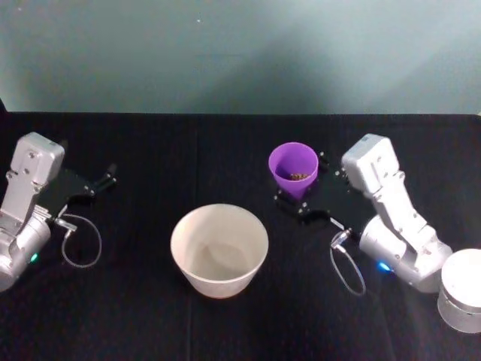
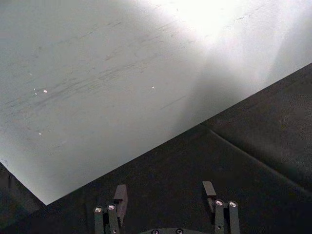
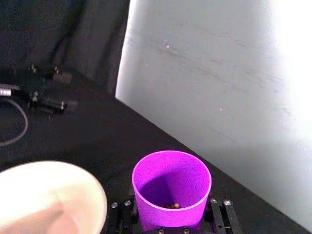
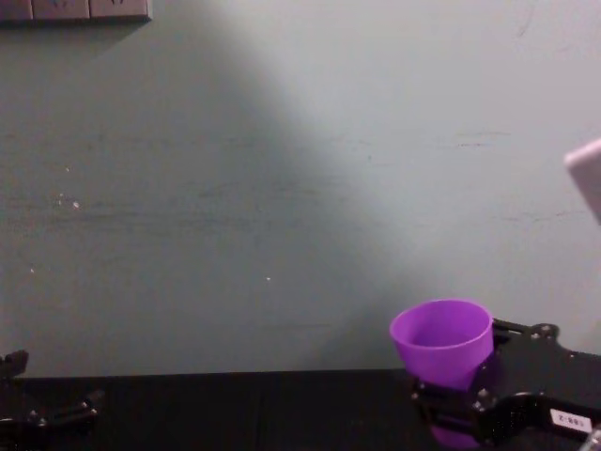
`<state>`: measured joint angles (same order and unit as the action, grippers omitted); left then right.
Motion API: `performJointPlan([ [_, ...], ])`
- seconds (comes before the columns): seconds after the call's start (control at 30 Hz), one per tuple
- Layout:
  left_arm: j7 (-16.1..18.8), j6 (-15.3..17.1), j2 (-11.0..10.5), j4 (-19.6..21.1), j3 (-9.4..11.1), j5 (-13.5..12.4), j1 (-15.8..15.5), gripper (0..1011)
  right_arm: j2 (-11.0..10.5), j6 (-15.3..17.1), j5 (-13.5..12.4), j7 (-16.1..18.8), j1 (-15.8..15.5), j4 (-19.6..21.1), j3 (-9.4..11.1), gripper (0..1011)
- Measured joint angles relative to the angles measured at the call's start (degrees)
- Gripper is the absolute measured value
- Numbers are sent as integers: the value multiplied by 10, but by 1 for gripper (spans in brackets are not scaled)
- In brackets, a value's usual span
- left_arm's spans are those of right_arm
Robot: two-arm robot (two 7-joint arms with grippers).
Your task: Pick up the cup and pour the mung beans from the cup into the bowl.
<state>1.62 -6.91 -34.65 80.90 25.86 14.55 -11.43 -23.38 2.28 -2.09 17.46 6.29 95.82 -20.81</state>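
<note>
Cup (image 1: pixel 293 169), upright so no mung beans (image 1: pixel 299 177) spilled, was clasped low by the right gripper (image 3: pixel 168 225), just right of and beyond the bowl (image 1: pixel 219 250) on the black surface (image 1: pixel 150 150); the left gripper (image 2: pixel 165 195) lay wide, far left.

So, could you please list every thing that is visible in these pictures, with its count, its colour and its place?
cup: one, bright purple, upright, behind and to the right of the bowl, between the right gripper's fingers
mung beans: a few, brownish, at the bottom of the cup
bowl: one, cream, middle of the table, looks empty
table: one, covered in black cloth
wall: one, pale grey-green, behind the table
cables: two, grey loops, one beside each wrist
left gripper: one, black, open, at the table's left side, holding nothing
right gripper: one, black, shut on the cup, at the table's right side
</note>
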Motion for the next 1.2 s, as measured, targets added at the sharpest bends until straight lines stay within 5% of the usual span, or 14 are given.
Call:
performJointPlan([
  [1.07,0,0,0,0,0,0,0,1000,-11,67,281,-25,15,66,-87,724],
  [1.17,0,0,0,0,0,0,0,1000,-11,70,288,-25,16,67,-89,724],
  [1.2,0,0,0,0,0,0,0,1000,-11,77,312,-24,17,71,-98,724],
])
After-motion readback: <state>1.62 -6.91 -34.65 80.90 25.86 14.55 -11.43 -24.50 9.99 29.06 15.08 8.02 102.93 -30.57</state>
